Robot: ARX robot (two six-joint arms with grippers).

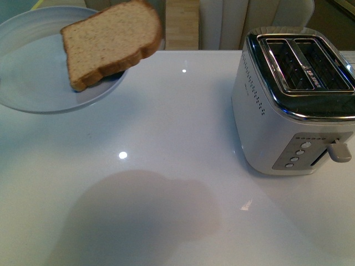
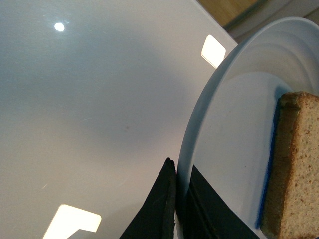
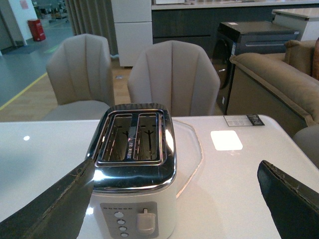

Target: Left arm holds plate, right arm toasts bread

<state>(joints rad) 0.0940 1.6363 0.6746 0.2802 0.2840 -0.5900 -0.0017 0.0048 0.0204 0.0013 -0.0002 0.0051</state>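
A dining display in a large showroom-like hall is indicated by the white table point(image 1: 166, 166), the toaster point(image 1: 294, 105) at the front view's right, padded chairs point(image 3: 172, 74), a sofa point(image 3: 269, 84) and dark cabinets point(image 3: 199, 22).

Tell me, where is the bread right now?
The bread slice lies on the pale blue plate at the front view's upper left, sticking out past the plate's right rim, well left of the toaster.
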